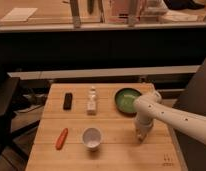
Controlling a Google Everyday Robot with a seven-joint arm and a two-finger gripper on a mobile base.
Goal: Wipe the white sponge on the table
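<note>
We count five loose items on the light-wood plank desk point(111, 152): one black rectangular bar point(68, 101), one small white bottle point(91, 101), one round green bowl point(127, 100), one orange carrot-shaped piece point(61, 138), one round white cup point(92, 138). One white arm, tool point(141, 135) pointing down at the desk right of the cup. No white sponge shows under it; we cannot tell the tool's grip state.

No white sponge shows under the hand; its arm runs off-frame right.
</note>
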